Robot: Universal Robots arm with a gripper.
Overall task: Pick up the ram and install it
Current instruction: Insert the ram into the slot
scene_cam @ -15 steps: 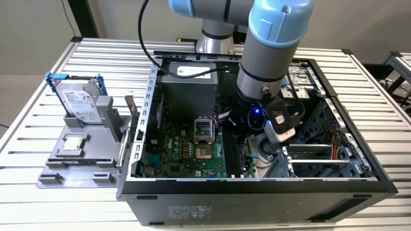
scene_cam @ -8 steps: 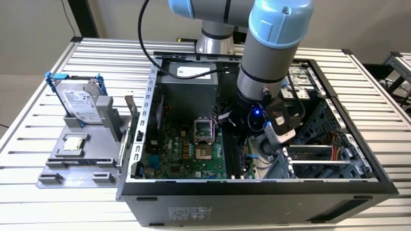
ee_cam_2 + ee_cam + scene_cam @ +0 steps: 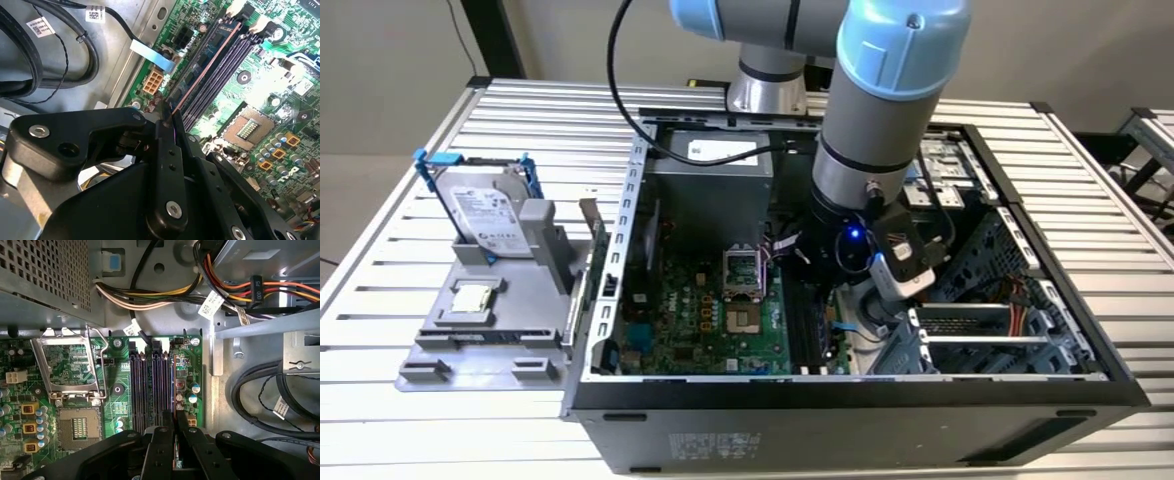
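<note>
Green ram [image 3: 207, 62] pinched edge-on by end effector [image 3: 167, 107] over black slots [image 3: 150, 385], cables [image 3: 260, 390] beside

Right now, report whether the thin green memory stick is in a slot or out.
Out: the thin green memory stick is edge-up above the black slots, the hand clamping it.

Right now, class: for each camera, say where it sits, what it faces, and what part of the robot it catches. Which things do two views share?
Exterior view: off the arm, above, looking down into the open computer case; the arm shows.
First wrist view: on the arm, facing the motherboard; the gripper shows.
Second wrist view: on the arm, along the ram held over the slots; the gripper shows.
Both wrist views share the processor socket and memory slots.
</note>
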